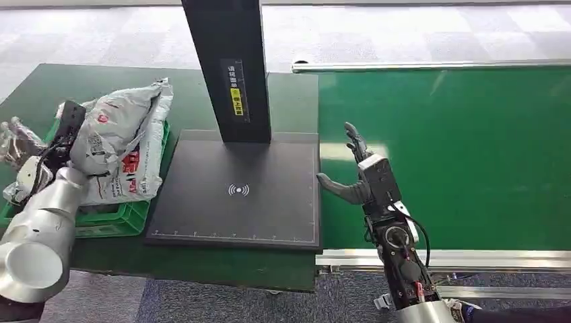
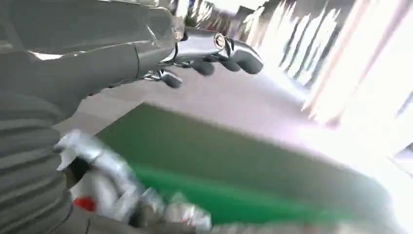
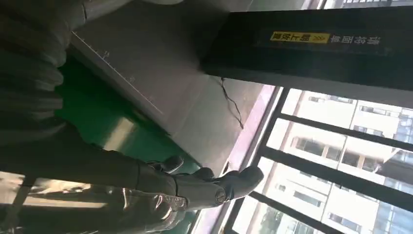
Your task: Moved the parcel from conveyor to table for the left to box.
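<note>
A grey plastic parcel [image 1: 121, 138] with red and white printing lies on top of a green crate [image 1: 111, 219] at the table's left; in the left wrist view the parcel [image 2: 107, 190] is blurred below the hand. My left hand [image 1: 17, 141] is out past the crate's left side, fingers apart and holding nothing; its fingers [image 2: 214, 48] hang over the floor and table edge. My right hand [image 1: 353, 171] hovers open over the left edge of the green conveyor [image 1: 458, 155], beside the dark scanner plate, thumb pointing toward the plate. Its fingers [image 3: 214, 183] hold nothing.
A dark scanner plate [image 1: 236, 188] with a tall black post [image 1: 229, 67] fills the middle of the green table. The conveyor's metal rail [image 1: 444, 259] runs along the near side. The belt surface is bare green.
</note>
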`<state>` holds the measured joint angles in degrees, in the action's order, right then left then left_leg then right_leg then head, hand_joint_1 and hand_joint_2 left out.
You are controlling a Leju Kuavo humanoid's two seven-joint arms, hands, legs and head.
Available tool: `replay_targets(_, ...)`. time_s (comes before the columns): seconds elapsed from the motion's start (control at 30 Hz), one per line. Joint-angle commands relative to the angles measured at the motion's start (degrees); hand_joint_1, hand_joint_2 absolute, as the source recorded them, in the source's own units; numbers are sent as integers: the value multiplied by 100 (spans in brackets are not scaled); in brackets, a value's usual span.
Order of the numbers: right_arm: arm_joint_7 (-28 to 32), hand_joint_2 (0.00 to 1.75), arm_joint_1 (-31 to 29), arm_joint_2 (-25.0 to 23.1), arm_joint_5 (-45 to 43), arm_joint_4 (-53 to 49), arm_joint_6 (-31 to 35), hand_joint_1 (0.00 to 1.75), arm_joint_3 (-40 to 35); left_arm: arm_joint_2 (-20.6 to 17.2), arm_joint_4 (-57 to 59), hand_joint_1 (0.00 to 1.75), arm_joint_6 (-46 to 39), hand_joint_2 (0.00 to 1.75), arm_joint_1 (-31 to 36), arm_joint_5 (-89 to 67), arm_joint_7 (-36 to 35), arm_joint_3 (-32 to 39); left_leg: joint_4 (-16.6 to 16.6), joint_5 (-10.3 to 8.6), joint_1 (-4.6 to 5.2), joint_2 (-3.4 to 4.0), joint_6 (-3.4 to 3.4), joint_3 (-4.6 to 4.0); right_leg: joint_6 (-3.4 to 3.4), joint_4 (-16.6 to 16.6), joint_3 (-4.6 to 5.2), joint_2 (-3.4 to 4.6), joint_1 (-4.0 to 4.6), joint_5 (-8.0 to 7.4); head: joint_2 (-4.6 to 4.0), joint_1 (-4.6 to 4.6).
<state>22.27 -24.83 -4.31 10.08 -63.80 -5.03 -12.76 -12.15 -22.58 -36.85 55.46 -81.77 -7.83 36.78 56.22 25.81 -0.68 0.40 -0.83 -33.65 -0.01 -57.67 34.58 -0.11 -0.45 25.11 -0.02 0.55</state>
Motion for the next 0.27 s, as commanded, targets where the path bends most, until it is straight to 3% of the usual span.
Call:
replay_targets(0.03,-1,175,-378,2,-2,403,54,0,-331,989,-3102,0,-315,0,245,999,4783,3995,14,12,-12,27,1,-9,-2,-2,17,31,13,0,0,0)
replay_targets(0.27,171,175,-443,45,-9,602,33,0,-379,1403,-3895,0,-315,0,-78,2425,4783,3101,1,11,-11,14,-1,0,-2,9,10,18,12,2,0,0)
